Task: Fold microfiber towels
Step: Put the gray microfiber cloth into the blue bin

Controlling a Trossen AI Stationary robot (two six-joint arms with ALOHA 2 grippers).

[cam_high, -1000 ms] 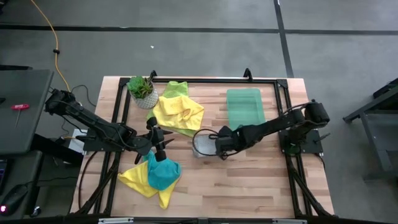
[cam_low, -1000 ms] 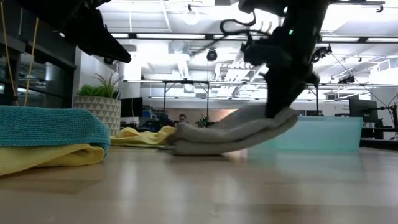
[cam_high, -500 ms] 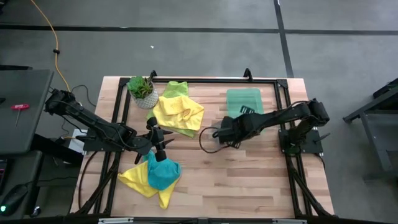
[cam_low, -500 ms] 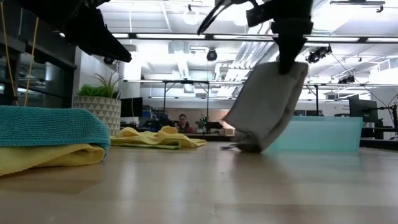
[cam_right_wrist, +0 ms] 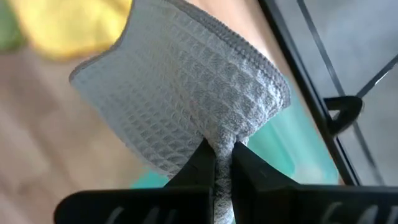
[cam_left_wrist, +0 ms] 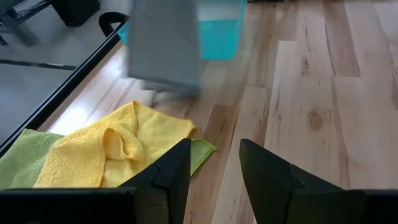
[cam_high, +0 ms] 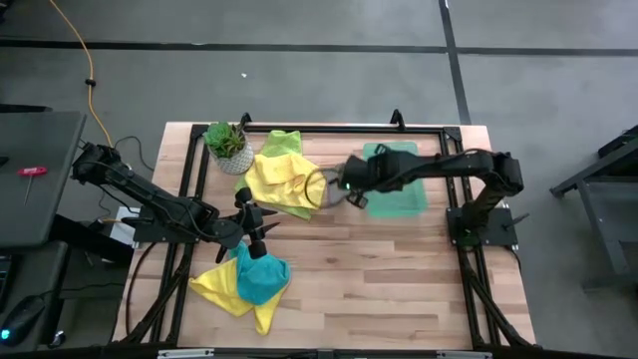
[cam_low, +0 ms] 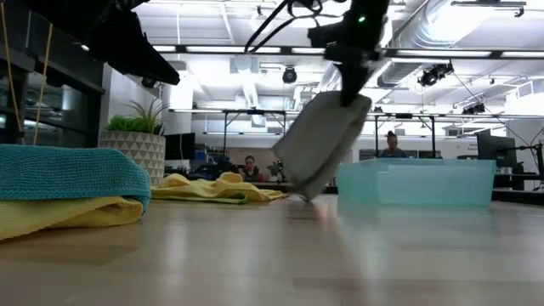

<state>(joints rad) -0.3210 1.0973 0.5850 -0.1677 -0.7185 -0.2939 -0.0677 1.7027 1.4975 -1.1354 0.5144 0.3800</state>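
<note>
Wooden planks make up the table (cam_high: 399, 279), framed by a black rail, with grey floor around it in the high view. Toward 12 o'clock on the table, the right gripper (cam_high: 349, 179) has its 2 fingers pinched tight on the top edge of a grey towel (cam_right_wrist: 186, 106), which hangs lifted off the wood; in the low view the grey towel (cam_low: 321, 144) dangles tilted, its lower corner close to the surface. Just at its 3 o'clock side sits a see-through green tray (cam_high: 394, 175). At its 9 o'clock side lies a crumpled yellow towel (cam_high: 284, 179) on top of a lime green towel (cam_high: 282, 142), and a small potted plant (cam_high: 227, 145) stands at about 11 o'clock on the table.

The left gripper (cam_high: 257, 239) waits near 8 o'clock, its fingers (cam_left_wrist: 171, 174) partly apart and holding nothing. Just below it, toward 7 o'clock, a teal towel (cam_high: 261, 279) rests on another yellow towel (cam_high: 221, 289). Beyond the table, the low view shows 2 people far off in the room.
</note>
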